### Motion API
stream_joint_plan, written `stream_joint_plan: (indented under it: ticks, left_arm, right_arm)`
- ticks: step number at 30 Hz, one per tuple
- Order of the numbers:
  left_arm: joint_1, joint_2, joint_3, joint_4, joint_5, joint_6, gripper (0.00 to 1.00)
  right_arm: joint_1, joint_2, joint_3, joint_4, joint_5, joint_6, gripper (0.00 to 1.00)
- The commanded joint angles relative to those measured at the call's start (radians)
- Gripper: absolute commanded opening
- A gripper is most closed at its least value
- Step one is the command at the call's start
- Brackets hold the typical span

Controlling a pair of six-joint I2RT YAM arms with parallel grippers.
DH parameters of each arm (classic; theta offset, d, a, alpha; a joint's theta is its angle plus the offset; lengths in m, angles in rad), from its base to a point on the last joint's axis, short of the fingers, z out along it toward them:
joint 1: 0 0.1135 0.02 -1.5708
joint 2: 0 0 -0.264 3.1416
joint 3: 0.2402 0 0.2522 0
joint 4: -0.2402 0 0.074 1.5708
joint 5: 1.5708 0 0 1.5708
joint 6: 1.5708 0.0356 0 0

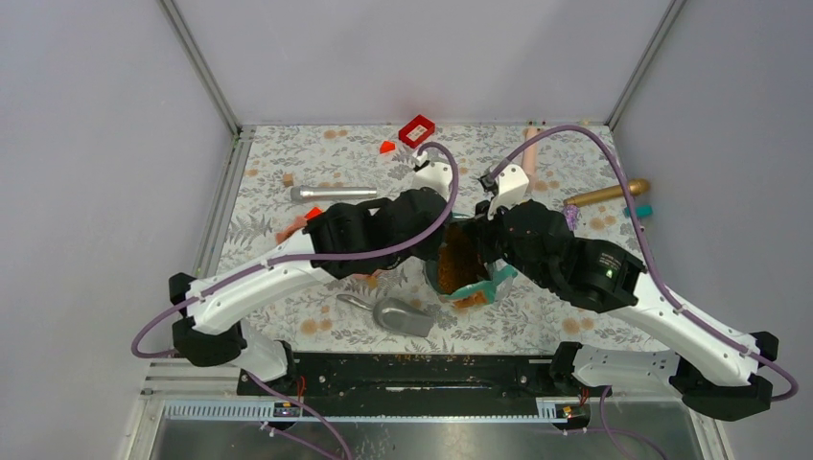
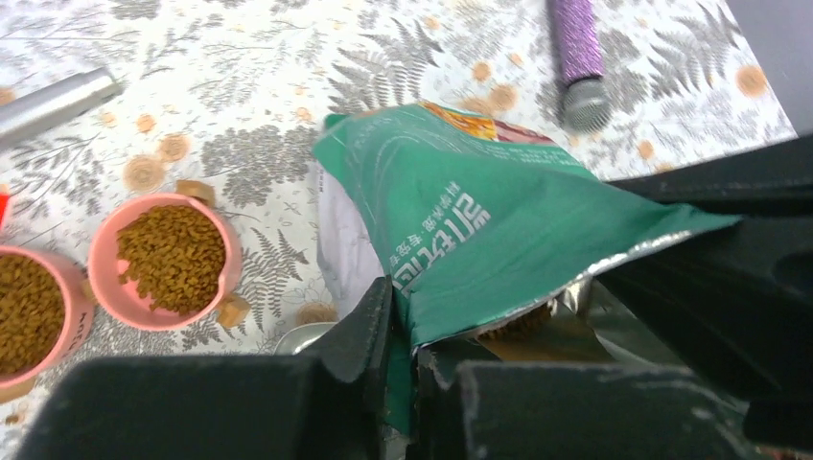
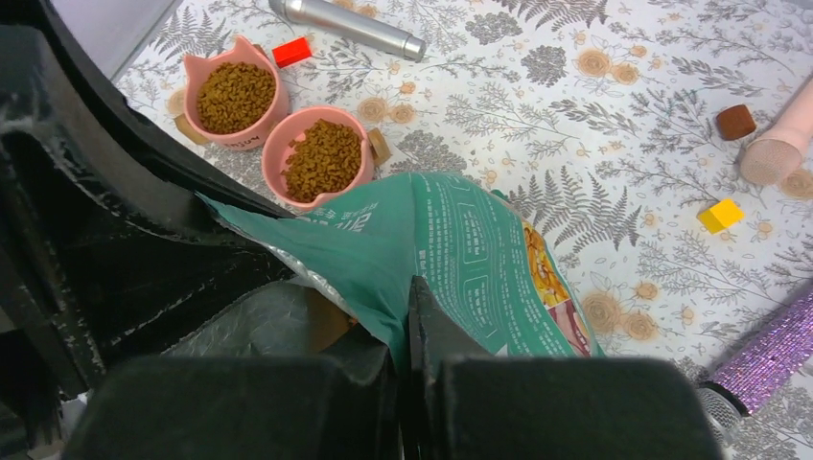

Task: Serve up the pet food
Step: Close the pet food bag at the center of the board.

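The teal-green and white pouch (image 1: pixel 472 273) is held open between both arms at the table's middle, with brown kibble (image 1: pixel 460 254) showing inside. My left gripper (image 2: pixel 407 340) is shut on one edge of the pouch's (image 2: pixel 479 220) mouth. My right gripper (image 3: pixel 403 331) is shut on the opposite edge of the pouch (image 3: pixel 451 244). Two pink bowls (image 3: pixel 235 96) (image 3: pixel 321 158), both filled with kibble, stand side by side left of the pouch. They also show in the left wrist view (image 2: pixel 173 259) (image 2: pixel 29 307). In the top view my left arm hides them.
A silver scoop (image 1: pixel 398 314) lies near the front. A silver cylinder (image 1: pixel 334 193), a red box (image 1: pixel 417 129), a pink cylinder (image 1: pixel 529 153) and a gold cylinder (image 1: pixel 606 195) lie at the back. A purple glitter microphone (image 3: pixel 767 355) and small blocks (image 3: pixel 720 215) lie right of the pouch.
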Motion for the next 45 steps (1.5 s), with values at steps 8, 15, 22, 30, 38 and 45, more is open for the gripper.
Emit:
stream_joint_plan:
  ticks: [8,15,22,30,38,45]
  left_arm:
    - [-0.104,0.042,0.370,-0.416,-0.311,-0.269,0.00]
    - [-0.092,0.100,0.450,-0.461,-0.450,-0.314,0.00]
    - [0.167,0.187,0.359,-0.408,-0.269,-0.287,0.00]
    - [0.227,0.239,0.333,-0.422,-0.201,-0.263,0.00]
    - [0.228,0.236,0.319,-0.400,-0.153,-0.224,0.00]
    - [0.229,0.201,0.327,-0.378,-0.085,-0.204,0.00]
  right_arm:
    - [-0.252,0.024,0.164,-0.136,-0.207,-0.369,0.00]
    - [-0.382,0.149,0.275,-0.124,-0.572,-0.485,0.01]
    - [-0.400,0.241,0.307,-0.143,-0.745,-0.548,0.19]
    - [-0.405,0.242,0.412,-0.129,-0.692,-0.457,0.57]
    - [-0.406,-0.017,0.211,-0.069,-0.582,-0.410,0.99]
    - [-0.406,-0.105,0.055,-0.021,-0.702,-0.496,0.95]
